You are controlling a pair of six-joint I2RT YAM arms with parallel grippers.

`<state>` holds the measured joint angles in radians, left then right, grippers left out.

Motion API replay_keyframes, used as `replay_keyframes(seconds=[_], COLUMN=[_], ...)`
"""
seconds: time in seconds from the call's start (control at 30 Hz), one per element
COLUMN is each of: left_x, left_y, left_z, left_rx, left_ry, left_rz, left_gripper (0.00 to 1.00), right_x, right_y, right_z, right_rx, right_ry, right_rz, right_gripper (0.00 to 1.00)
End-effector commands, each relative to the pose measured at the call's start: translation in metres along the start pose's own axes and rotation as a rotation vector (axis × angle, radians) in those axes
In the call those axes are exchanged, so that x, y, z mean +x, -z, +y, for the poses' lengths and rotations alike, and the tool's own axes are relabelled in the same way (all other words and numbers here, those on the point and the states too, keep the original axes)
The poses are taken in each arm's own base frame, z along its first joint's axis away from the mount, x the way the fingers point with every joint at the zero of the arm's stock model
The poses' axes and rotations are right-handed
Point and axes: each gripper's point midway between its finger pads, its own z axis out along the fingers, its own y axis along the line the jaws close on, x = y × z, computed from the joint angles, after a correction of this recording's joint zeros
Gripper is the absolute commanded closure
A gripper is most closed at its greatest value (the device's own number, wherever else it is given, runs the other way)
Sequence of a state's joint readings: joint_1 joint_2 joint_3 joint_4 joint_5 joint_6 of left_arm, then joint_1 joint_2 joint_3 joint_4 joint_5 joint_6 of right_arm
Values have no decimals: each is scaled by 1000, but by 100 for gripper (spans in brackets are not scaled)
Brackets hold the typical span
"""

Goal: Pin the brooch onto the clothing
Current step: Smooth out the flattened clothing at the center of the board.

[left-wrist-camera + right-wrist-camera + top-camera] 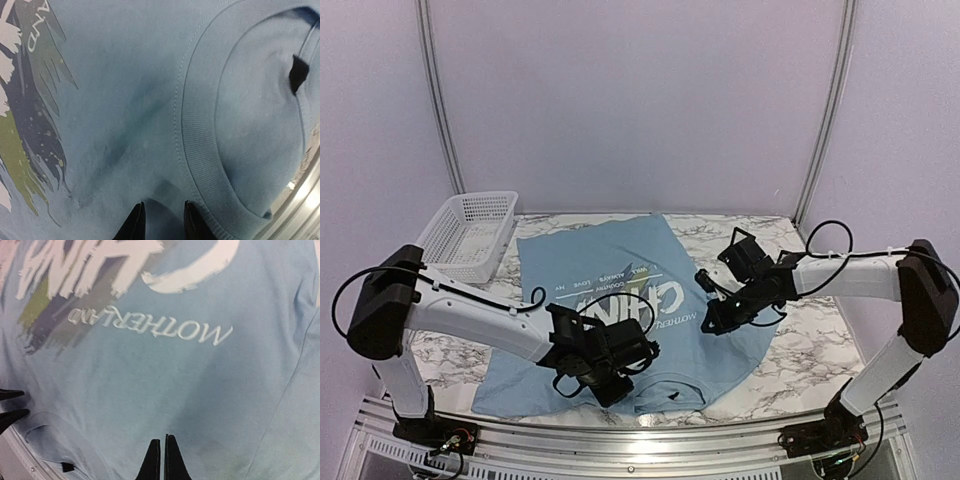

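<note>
Well, the blue shirt point(610, 262) lies spread out on the marble surface point(800, 352), with its neck hole at the edge closest to my arm bases. My left claw point(164, 222) is low over the shirt, just beside the ribbed neck band point(197, 150), on the outer side of it. Its two fingers stand a little way apart, a narrow gap, and I see only blue cloth between them. A small black tag point(298, 74) sits inside the neck hole.

My right claw point(162, 459) is over the front of the shirt, near the white word MOTHERLAND point(150, 327) and on the side of it away from the big painted letters. Its fingers are pressed almost together, with just a thin line between them. I cannot tell if something tiny is pinched there.

I cannot spot the brooch in any view; it may be hidden or too small.

A white basket point(470, 232) sits just beside the shirt's far left corner.
</note>
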<state>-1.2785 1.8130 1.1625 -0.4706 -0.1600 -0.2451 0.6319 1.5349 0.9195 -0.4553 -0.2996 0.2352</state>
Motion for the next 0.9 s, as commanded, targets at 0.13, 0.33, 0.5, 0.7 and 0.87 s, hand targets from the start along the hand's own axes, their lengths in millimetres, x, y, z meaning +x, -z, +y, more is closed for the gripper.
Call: replay_keyframes(seconds=[0.13, 0.33, 0.5, 0.7, 0.87], left_x=[44, 99, 138, 111, 28], left_y=[-4, 3, 3, 38, 76], left_z=[5, -33, -59, -61, 10], left_rx=[-19, 132, 197, 230, 171], left_ry=[-32, -30, -24, -20, 180], left_rz=[162, 305, 418, 283, 25], left_gripper=[73, 73, 73, 53, 39], right_x=[59, 99, 110, 92, -21], right_y=[-27, -15, -5, 17, 37], right_z=[-37, -35, -14, 10, 17], right_rx=[113, 107, 83, 56, 74], right_ry=[-41, -108, -102, -57, 63], right_rz=[124, 192, 226, 227, -3], right_gripper=[100, 100, 100, 100, 100])
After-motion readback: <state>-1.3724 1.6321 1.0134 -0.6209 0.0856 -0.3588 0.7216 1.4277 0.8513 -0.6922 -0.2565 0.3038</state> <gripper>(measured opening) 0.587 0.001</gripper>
